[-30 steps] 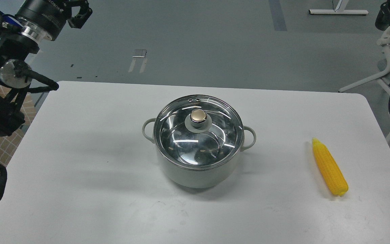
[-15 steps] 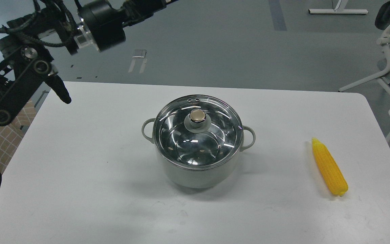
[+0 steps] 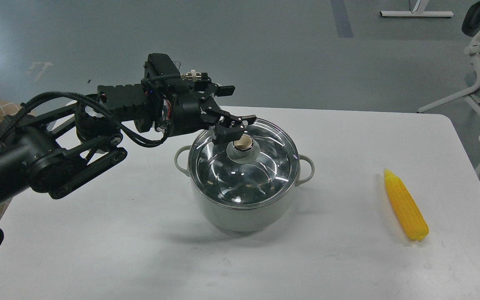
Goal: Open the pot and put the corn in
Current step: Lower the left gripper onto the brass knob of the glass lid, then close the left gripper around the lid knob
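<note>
The left hand (image 3: 236,125), fingers spread wide, hovers at the gold knob (image 3: 243,142) of the fragile-looking glass lid (image 3: 244,175) closing the mid-worktop pot (image 3: 244,208); the light, stiff corn (image 3: 406,205) lies at 3 o'clock.

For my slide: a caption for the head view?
Left gripper reaches the lid knob on the covered pot; corn waits at right.

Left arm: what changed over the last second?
It swung in from the upper-left edge, and the left gripper now sits at the lid knob, fingers apart; no clear grasp yet. Lid, pot and corn stayed put.
</note>
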`<action>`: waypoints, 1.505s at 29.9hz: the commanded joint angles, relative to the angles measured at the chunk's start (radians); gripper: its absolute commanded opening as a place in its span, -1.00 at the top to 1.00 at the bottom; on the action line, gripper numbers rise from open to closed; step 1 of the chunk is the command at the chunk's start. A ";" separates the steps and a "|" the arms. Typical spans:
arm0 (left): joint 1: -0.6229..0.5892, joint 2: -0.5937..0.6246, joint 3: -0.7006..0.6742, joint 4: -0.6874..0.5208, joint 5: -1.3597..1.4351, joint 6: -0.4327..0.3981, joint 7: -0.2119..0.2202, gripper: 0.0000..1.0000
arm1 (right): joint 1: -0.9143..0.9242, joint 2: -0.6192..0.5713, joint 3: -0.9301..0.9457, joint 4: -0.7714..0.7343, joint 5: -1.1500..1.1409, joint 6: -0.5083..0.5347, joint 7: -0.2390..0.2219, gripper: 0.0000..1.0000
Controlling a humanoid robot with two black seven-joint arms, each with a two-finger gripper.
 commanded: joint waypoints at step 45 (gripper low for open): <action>0.160 0.064 0.017 -0.107 0.005 0.064 0.004 -0.29 | -0.020 0.007 0.012 0.002 0.000 0.000 0.000 -1.00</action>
